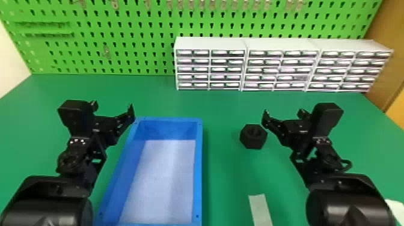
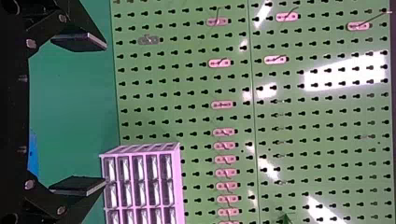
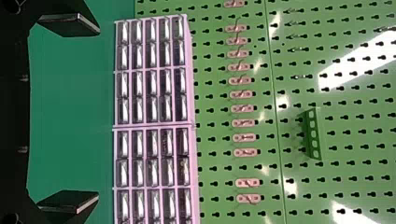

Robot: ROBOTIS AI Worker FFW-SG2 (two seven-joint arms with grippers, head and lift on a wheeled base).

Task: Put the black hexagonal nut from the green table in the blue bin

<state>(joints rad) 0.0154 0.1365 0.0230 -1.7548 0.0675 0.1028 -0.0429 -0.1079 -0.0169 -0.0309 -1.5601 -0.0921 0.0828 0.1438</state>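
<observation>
Pegboard [image 1: 126,49] stands behind drawers [image 1: 282,66], beyond nut [image 1: 253,141].

A green bench [image 1: 222,103] runs back to a bright green pegboard [image 1: 126,45] with rows of keyhole slots and small hooks [image 2: 222,105]. Three white small-parts drawer cabinets [image 1: 210,44] stand side by side against it, right of centre. A pale wall [image 1: 6,66] borders the left, brown panelling [image 1: 386,36] the right. Glossy light reflections [image 2: 348,72] streak the pegboard.
</observation>
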